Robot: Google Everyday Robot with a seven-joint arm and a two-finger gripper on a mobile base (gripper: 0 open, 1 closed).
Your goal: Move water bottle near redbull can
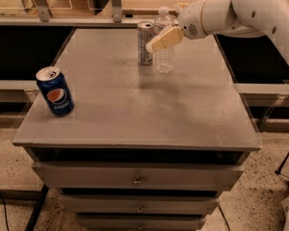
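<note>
One grey cabinet top (pixel 135 114) — jaws at water bottle (pixel 164 62) nr redbull can (pixel 144 49).

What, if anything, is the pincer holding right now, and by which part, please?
The pincer sits at the upper body of the water bottle, below the cap; it is open and not gripping. The bottle stands by the redbull can.

Grey three-drawer cabinet (pixel 135 170) on speckled floor (pixel 265 186), low dark shelving (pixel 24 52) behind.
</note>
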